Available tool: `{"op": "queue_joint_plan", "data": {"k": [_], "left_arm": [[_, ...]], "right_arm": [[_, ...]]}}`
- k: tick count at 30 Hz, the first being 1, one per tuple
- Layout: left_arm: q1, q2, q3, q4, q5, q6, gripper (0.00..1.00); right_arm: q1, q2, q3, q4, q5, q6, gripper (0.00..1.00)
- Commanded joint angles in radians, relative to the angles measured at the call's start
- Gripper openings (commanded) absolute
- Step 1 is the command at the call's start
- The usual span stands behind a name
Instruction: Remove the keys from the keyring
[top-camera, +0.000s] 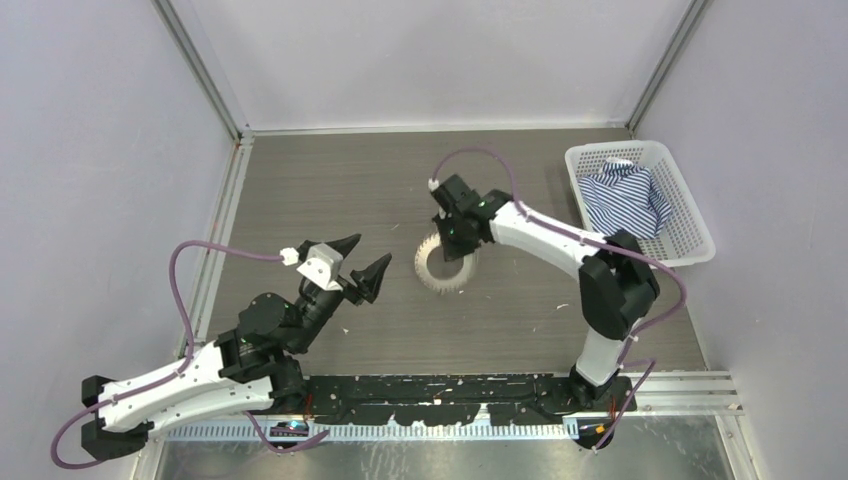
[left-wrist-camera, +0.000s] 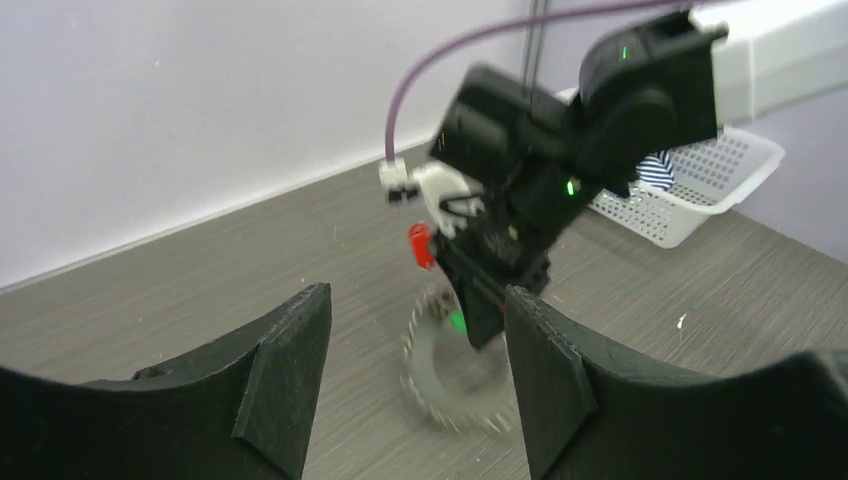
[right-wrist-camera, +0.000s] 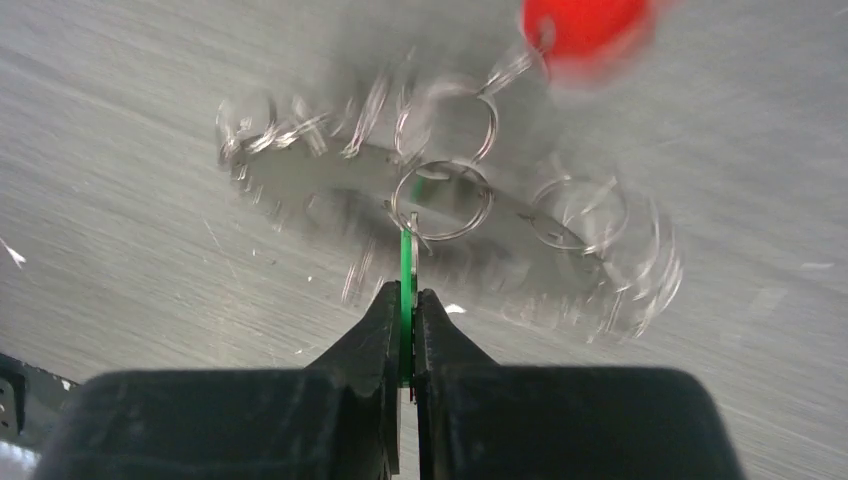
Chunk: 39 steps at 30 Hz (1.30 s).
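Observation:
The keyring (top-camera: 437, 272), strung with small wire rings, forms a silvery toothed loop on the grey table, blurred by motion in both wrist views. My right gripper (right-wrist-camera: 407, 295) is shut on the thin green key head (right-wrist-camera: 406, 262). A small wire ring (right-wrist-camera: 443, 200) links that head to the keyring. A red tag (right-wrist-camera: 585, 25) hangs at the far side. The keyring itself is the big toothed loop. My left gripper (top-camera: 365, 262) stands open to the left of the keys, apart from them. In its own view the keys (left-wrist-camera: 450, 380) and right gripper (left-wrist-camera: 490, 320) lie beyond its fingers (left-wrist-camera: 290, 350).
A white plastic basket (top-camera: 690, 215) holding a blue-striped cloth (top-camera: 625, 195) stands at the back right by the wall. Grey walls with metal rails close in the table on three sides. The arm bases sit along the near edge.

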Motion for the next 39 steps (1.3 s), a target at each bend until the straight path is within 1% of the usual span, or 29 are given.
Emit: {"op": "queue_joint_plan", "data": {"k": [1, 3, 4, 6, 8, 10, 12, 17, 21, 22, 24, 26, 28, 31, 33, 36, 39], "left_arm": [[0.005, -0.005, -0.028, -0.017, -0.069, -0.07, 0.65], [0.005, 0.005, -0.052, -0.001, -0.071, -0.098, 0.65], [0.005, 0.012, -0.064, 0.009, -0.074, -0.108, 0.66], [0.005, 0.031, -0.087, 0.041, -0.08, -0.113, 0.66], [0.005, 0.05, -0.105, 0.081, -0.08, -0.117, 0.67], [0.005, 0.063, -0.113, 0.108, -0.077, -0.121, 0.67], [0.006, 0.071, -0.129, 0.146, -0.098, -0.126, 0.67], [0.041, 0.093, -0.182, 0.272, -0.075, -0.113, 0.67], [0.11, 0.077, -0.242, 0.351, 0.115, -0.118, 0.66], [0.131, 0.066, -0.262, 0.367, 0.184, -0.122, 0.66], [0.179, 0.052, -0.301, 0.401, 0.268, -0.153, 0.66], [0.241, 0.042, -0.322, 0.4, 0.34, -0.2, 0.67], [0.284, 0.04, -0.35, 0.422, 0.38, -0.266, 0.68], [0.298, 0.039, -0.394, 0.469, 0.439, -0.322, 0.68], [0.298, 0.024, -0.414, 0.482, 0.466, -0.328, 0.69], [0.298, 0.012, -0.437, 0.513, 0.454, -0.32, 0.7], [0.298, 0.058, -0.449, 0.57, 0.447, -0.291, 0.69]], "right_arm": [[0.161, -0.025, -0.146, 0.204, -0.159, 0.161, 0.01], [0.186, -0.047, -0.16, 0.194, -0.147, 0.171, 0.01], [0.159, -0.071, -0.164, 0.188, -0.123, 0.169, 0.01], [0.066, -0.12, -0.154, 0.178, -0.129, 0.16, 0.01], [0.009, -0.134, -0.084, 0.138, -0.125, 0.13, 0.01], [0.001, -0.128, 0.009, 0.064, -0.123, 0.092, 0.01], [0.001, -0.134, 0.069, 0.033, -0.14, 0.08, 0.01], [0.002, -0.144, 0.146, -0.022, -0.181, 0.032, 0.01], [0.003, -0.14, 0.168, -0.062, -0.21, -0.025, 0.01], [0.003, -0.144, 0.162, -0.059, -0.213, -0.038, 0.01], [0.003, -0.149, 0.152, -0.066, -0.2, -0.055, 0.01], [0.002, -0.159, 0.141, -0.064, -0.195, -0.06, 0.01], [0.002, -0.17, 0.126, -0.056, -0.176, -0.058, 0.01], [0.003, -0.174, 0.107, -0.057, -0.19, -0.044, 0.01], [0.01, -0.177, 0.093, -0.058, -0.211, -0.039, 0.01], [0.028, -0.174, 0.091, -0.077, -0.218, -0.044, 0.01], [0.052, -0.168, 0.098, -0.105, -0.228, -0.068, 0.01]]}}
